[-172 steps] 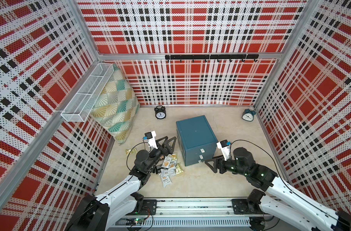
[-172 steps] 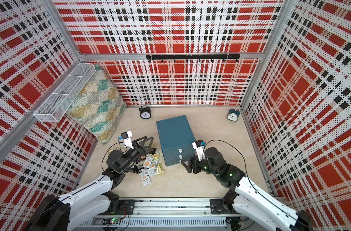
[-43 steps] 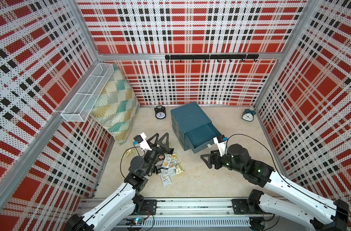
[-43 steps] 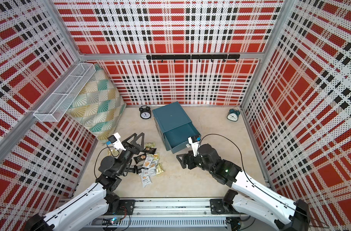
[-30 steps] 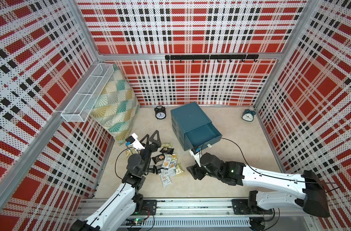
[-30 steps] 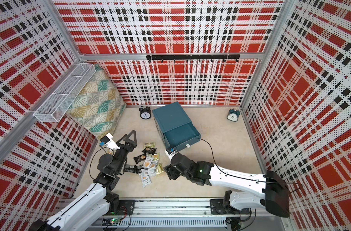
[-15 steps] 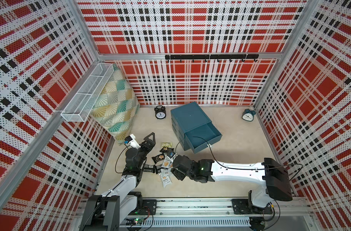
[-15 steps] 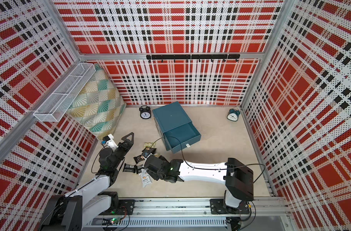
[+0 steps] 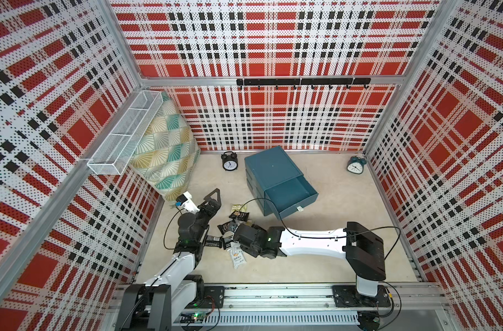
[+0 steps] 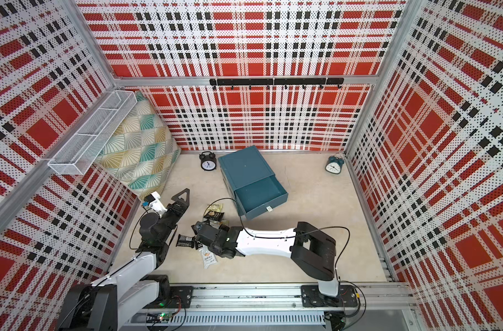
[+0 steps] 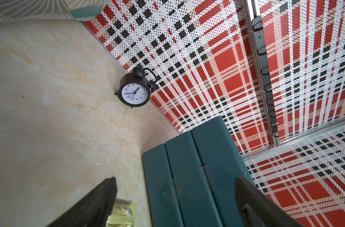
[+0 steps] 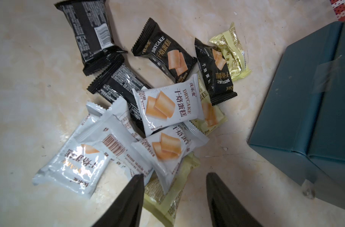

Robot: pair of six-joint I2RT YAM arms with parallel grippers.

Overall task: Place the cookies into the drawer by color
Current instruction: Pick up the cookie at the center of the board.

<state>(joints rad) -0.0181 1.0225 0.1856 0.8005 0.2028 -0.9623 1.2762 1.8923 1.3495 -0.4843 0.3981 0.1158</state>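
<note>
Overhead, we see the pillow [image 9: 164, 154] propped at the far left under the basket [image 9: 124, 137]. The drawer [image 9: 273, 172] stands at the far middle of the table [image 9: 331, 220], turned askew, with its top tray pulled out toward the near right and bare inside.

We see the right arm [image 9: 310, 242] stretched from the near right across to the left, its wrist over the cookies [image 9: 239, 217]. These lie in a loose heap on the table, just left of and nearer than the drawer's open front. From the wrist, the right gripper [image 12: 174, 175] stands part-spread and pinching nothing, its tips hovering over the edge of the heap, where a white packet [image 12: 163, 153] overlaps a yellow packet [image 12: 163, 198].

We see the left gripper [image 11: 175, 178] spread wide and empty, just left of the heap, aimed at the drawer's side and the black clock [image 11: 134, 92]. A teal clock [image 9: 356, 164] sits at the far right.
</note>
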